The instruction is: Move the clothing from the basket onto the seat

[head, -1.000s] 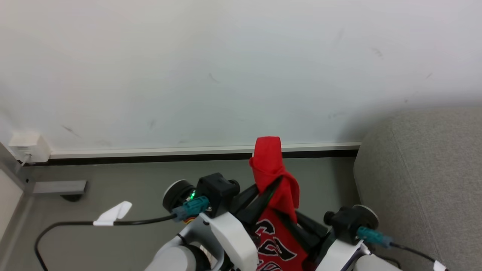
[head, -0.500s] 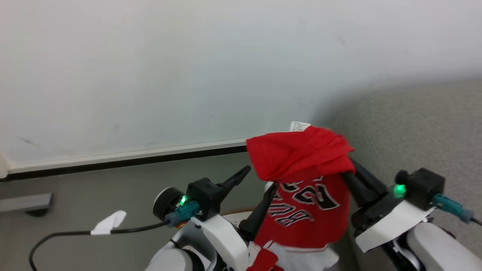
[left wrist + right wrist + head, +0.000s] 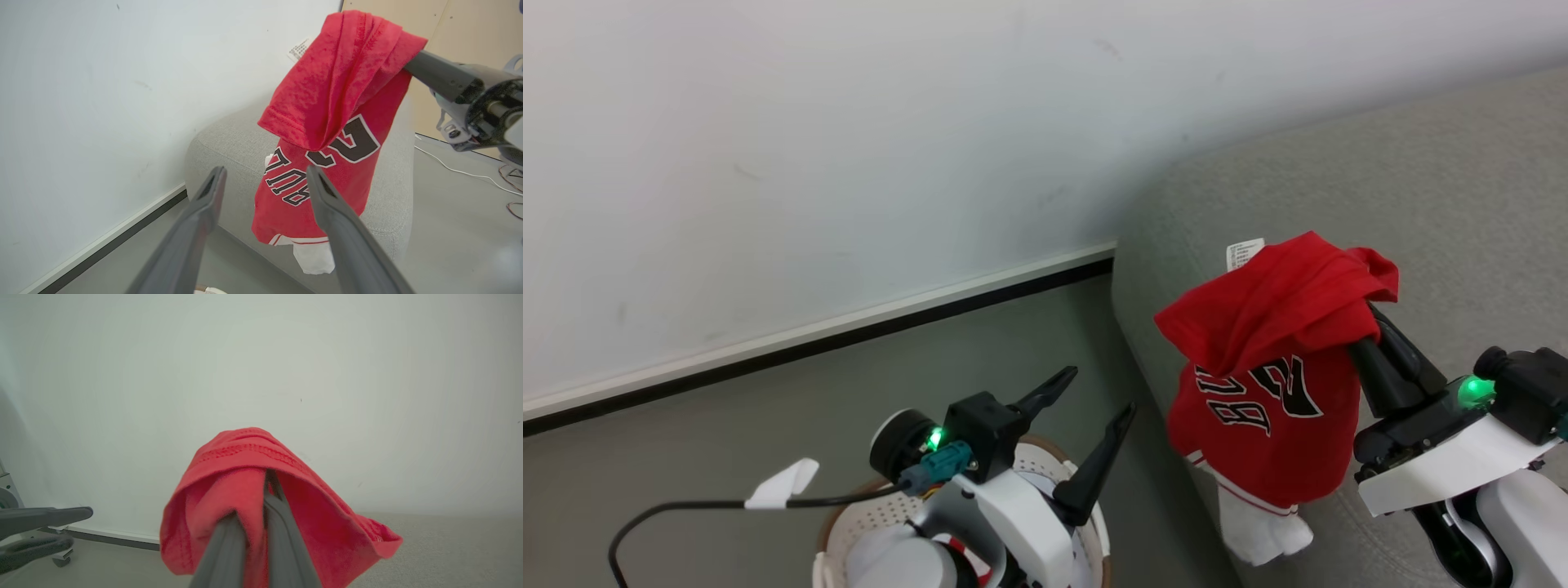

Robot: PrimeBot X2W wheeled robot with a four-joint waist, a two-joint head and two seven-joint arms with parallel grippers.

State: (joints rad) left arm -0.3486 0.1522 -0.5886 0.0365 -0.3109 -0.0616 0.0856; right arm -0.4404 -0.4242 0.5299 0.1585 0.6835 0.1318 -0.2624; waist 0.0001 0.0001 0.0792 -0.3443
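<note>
the right gripper (image 3: 1368, 331) has its two dark fingers pressed together on a fold of the red jersey (image 3: 1270, 392). the jersey drapes over the fingertips and hangs down from them, with its black-and-white lettering towards the head camera and a white, striped hem at the bottom. in the right wrist view the fingers (image 3: 224, 547) meet with red cloth pinched between them. the jersey hangs against the grey seat (image 3: 1462, 196), by its rounded left end. the white hem looks close to the upholstery, but i cannot tell whether it touches.

the left gripper (image 3: 1099, 390) is well apart to the left, its fingers spread wide and holding nothing, above the cream perforated laundry basket (image 3: 874, 514) on the floor (image 3: 768, 392). a strip of bare grey floor runs between the basket's rim and the seat's left end. the seat's broad surface lies open behind and to the right of the jersey, up to the white wall (image 3: 849, 122).
</note>
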